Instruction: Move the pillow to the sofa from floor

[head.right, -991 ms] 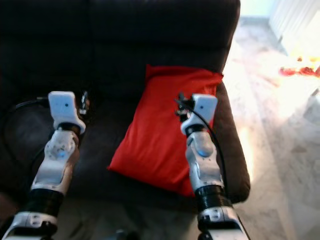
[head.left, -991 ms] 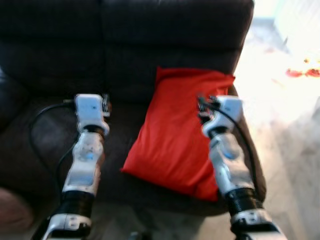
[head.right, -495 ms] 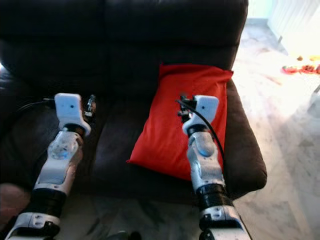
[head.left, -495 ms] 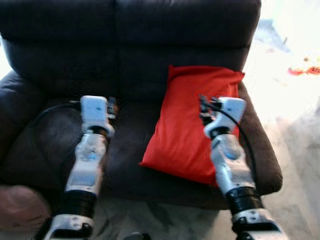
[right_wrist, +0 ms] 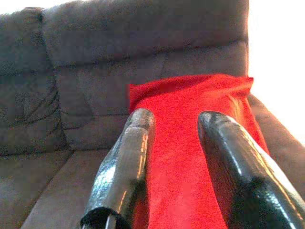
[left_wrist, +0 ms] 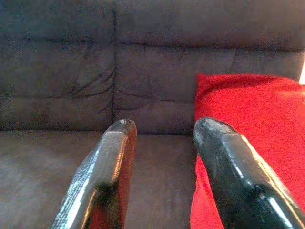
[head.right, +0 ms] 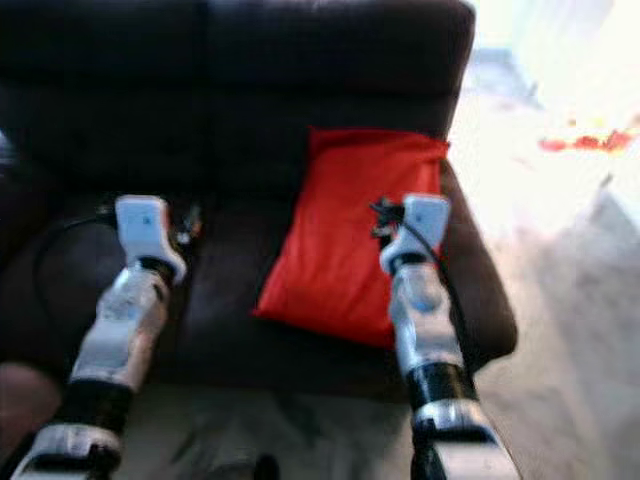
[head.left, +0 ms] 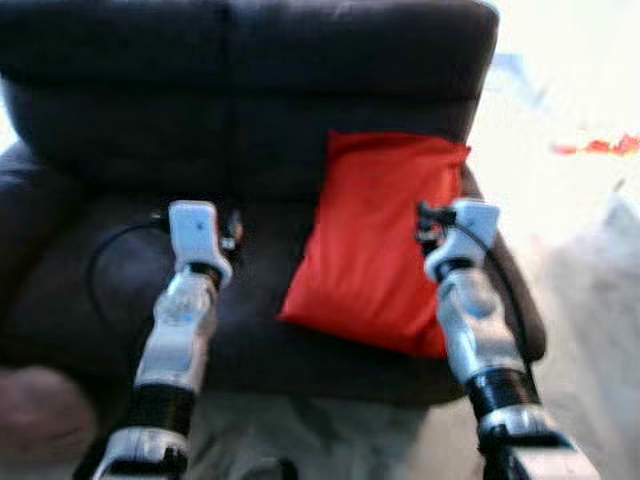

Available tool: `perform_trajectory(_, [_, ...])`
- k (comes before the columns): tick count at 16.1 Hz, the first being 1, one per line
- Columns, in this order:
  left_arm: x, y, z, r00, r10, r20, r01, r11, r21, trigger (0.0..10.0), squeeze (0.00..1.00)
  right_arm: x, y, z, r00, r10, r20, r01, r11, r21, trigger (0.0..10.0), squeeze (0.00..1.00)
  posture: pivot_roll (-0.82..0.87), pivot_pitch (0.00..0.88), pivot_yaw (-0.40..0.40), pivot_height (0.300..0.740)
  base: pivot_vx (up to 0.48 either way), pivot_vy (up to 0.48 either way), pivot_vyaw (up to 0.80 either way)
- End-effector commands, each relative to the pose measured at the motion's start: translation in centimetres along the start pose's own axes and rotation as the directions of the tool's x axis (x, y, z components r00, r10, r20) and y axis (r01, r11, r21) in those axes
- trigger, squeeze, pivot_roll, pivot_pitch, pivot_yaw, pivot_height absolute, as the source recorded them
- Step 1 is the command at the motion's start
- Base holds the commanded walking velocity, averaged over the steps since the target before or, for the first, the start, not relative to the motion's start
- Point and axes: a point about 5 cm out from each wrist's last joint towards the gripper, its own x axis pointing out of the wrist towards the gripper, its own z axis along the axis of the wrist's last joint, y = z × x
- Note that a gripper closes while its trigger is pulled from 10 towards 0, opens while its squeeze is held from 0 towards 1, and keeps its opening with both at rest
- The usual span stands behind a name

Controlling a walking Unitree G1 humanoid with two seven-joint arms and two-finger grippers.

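Room: I see a dark leather sofa [head.left: 250,120] across the upper and middle of the head views, with pale marble-like floor [head.left: 590,300] running down the right side and along the bottom edge; both head pictures are somewhat blurred.
Bright patch: the upper right of the frame is washed out by strong light, with a few small red-orange things [head.left: 600,147] on the floor there, too blurred for me to name.
Pillow: the red pillow [head.left: 380,240] lies on the right half of the sofa seat, its top edge leaning against the backrest and its lower corner reaching toward the seat's front edge, right of centre in the frame.
Left gripper: my left gripper [left_wrist: 162,138] is held out over the left seat cushion, its two black fingers [left_wrist: 112,171] spread with a clear gap and nothing between them; the pillow sits just beside it in the wrist view.
Right gripper: my right gripper [right_wrist: 174,126] hovers over the pillow, fingers [right_wrist: 128,157] likewise parted and empty, red fabric showing through the gap.
Arms: both silver arms rise from the bottom of the frame, the left arm [head.left: 180,330] at lower left, the right arm [head.left: 470,320] at lower right overlapping the pillow's right edge.
Cable: a black cable [head.left: 100,265] loops beside the left arm over the seat.
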Motion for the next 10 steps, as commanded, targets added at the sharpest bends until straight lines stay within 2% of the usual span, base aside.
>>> perform_trajectory(1, [0.1, -0.3, -0.3, 1.000, -0.011, -0.018, 0.011, 1.000, -0.001, 10.0, 0.00, 0.0, -0.4, -0.4, 1.000, -0.016, -0.023, 0.016, 1.000, 0.002, 10.0, 0.00, 0.12, 0.129, -0.004, 0.740, 0.000, 0.000, -0.66])
perform_trajectory(2, [0.1, -0.2, -0.3, 1.000, -0.002, -0.016, 0.002, 1.000, 0.009, 10.0, 0.00, 0.0, -0.3, -0.4, 1.000, -0.007, -0.024, 0.007, 1.000, -0.006, 10.0, 0.00, 0.12, 0.131, -0.006, 0.740, 0.000, 0.000, -0.66])
perform_trajectory(5, [0.1, -0.1, -0.4, 1.000, 0.006, -0.022, -0.005, 0.999, 0.032, 10.0, 0.00, -0.2, 0.6, -1.0, 0.999, 0.023, -0.036, -0.024, 1.000, -0.014, 10.0, 0.00, 0.12, 0.136, -0.009, 0.740, 0.000, 0.000, 0.00])
perform_trajectory(10, [-0.1, 0.0, -0.6, 1.000, 0.013, -0.028, -0.012, 0.999, 0.046, 10.0, 0.00, -0.4, 0.7, -1.4, 0.998, 0.030, -0.050, -0.032, 0.999, -0.030, 10.0, 0.00, 0.12, 0.142, -0.013, 0.740, 0.000, 0.000, 0.00])
